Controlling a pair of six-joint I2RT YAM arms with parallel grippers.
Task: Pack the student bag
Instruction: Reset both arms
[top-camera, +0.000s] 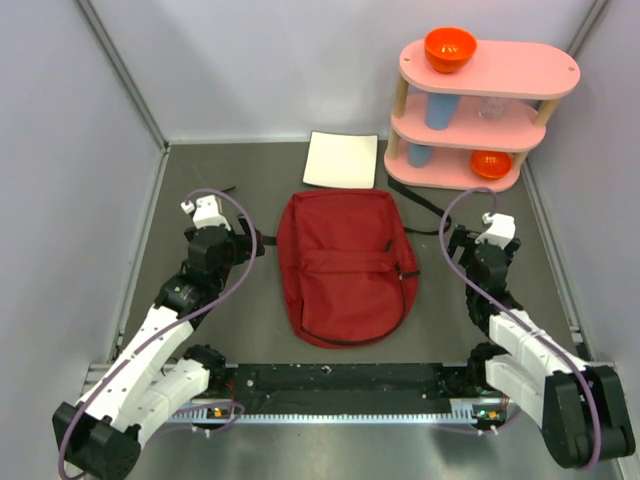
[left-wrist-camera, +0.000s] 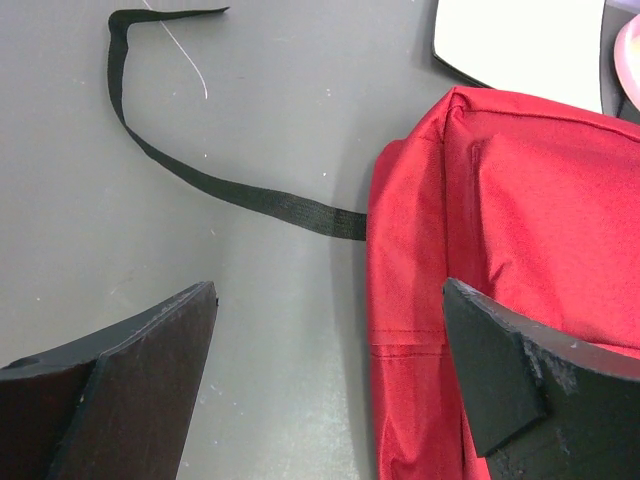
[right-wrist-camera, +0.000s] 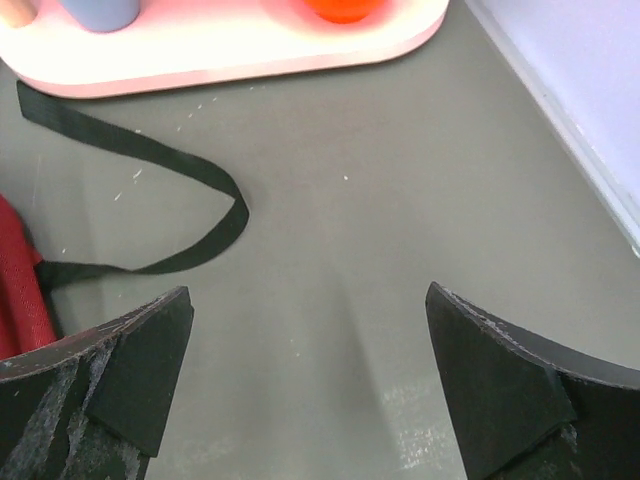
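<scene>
Fingers (left-wrist-camera: 140, 380) of my left gripper (left-wrist-camera: 330, 300) are standing wide apart, empty, at the left edge of the student bag (left-wrist-camera: 520, 200). My right gripper (right-wrist-camera: 308, 295) is gaping empty near a black strap (right-wrist-camera: 190, 165). Only my overhead view is showing the whole bag lying mid-bench (top-camera: 250, 190).

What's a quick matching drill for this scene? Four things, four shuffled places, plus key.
Things:
1 student bag
2 white pad
3 pink shelf
4 left pincer

Places:
A far right corner of the table
B by the bag's left side, open
C middle of the table
D just past the bag's far end

Pairs: 1-C, 2-D, 3-A, 4-B
</scene>
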